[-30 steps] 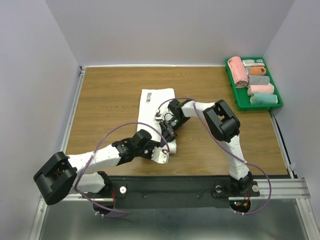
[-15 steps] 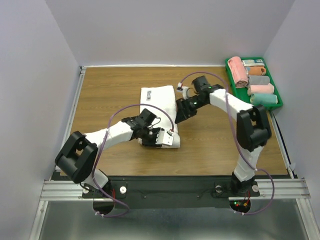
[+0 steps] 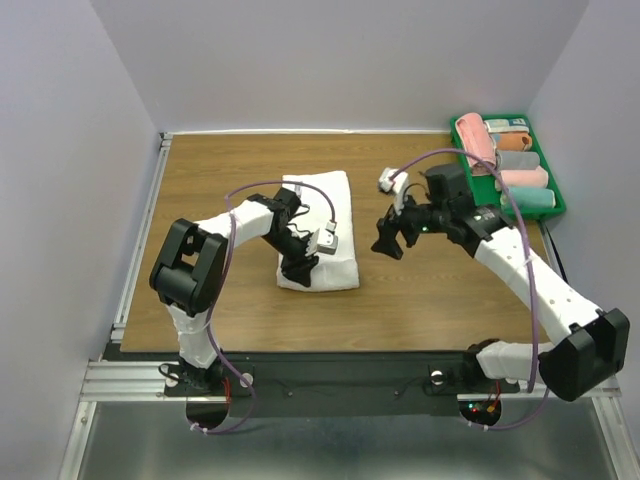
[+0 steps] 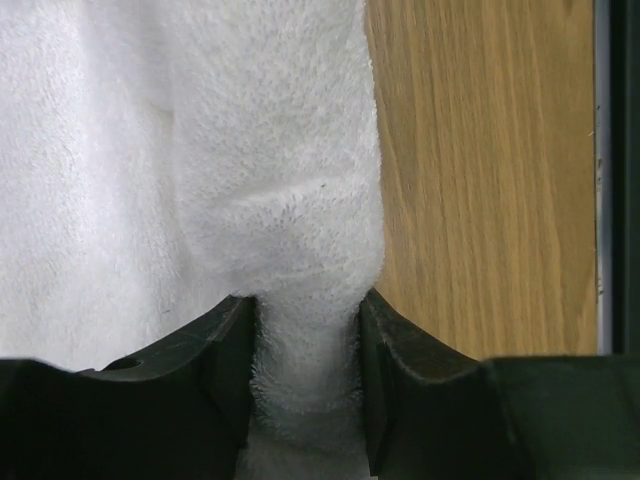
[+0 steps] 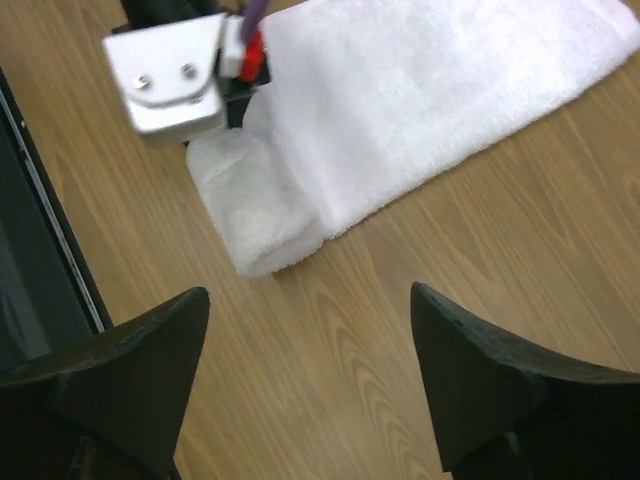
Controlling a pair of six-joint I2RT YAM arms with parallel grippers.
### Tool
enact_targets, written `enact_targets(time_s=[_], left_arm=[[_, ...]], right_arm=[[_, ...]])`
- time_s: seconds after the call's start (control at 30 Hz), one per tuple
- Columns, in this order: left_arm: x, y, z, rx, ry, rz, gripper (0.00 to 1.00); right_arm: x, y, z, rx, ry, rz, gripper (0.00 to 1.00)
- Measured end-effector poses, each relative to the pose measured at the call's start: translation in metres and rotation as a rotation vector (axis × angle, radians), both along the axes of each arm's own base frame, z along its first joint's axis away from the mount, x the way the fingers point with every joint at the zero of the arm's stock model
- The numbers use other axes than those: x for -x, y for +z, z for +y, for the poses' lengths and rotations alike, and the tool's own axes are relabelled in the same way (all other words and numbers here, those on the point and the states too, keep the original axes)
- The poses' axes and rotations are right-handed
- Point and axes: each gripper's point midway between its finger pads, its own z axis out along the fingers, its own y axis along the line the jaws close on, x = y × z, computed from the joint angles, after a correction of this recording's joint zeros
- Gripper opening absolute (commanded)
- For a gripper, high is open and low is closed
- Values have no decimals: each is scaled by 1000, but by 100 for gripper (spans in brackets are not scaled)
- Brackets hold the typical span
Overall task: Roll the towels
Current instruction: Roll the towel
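At the table (image 3: 220,300): one white towel (image 3: 325,200), one left gripper (image 4: 305,322), one right gripper (image 5: 307,292).

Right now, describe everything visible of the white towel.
The white towel looks like soft, fluffy terry. It lies on the wooden table, with its long side running away from the arms. Its near end is wound into a short, loose roll and the rest lies spread flat. The left gripper pinches a fold of it at the roll.
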Motion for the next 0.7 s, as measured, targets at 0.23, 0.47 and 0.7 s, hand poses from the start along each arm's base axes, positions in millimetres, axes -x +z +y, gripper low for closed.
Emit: enact_targets(time_s=[0.23, 0.47, 0.7], left_arm=[[-5, 1, 1, 43, 57, 173, 0], [-8, 1, 1, 48, 78, 249, 0], [-9, 1, 2, 51, 83, 276, 0]], right_arm=[[44, -54, 49, 193, 245, -38, 78], [60, -103, 86, 396, 398, -195, 80], [53, -128, 107, 491, 441, -333, 86]])
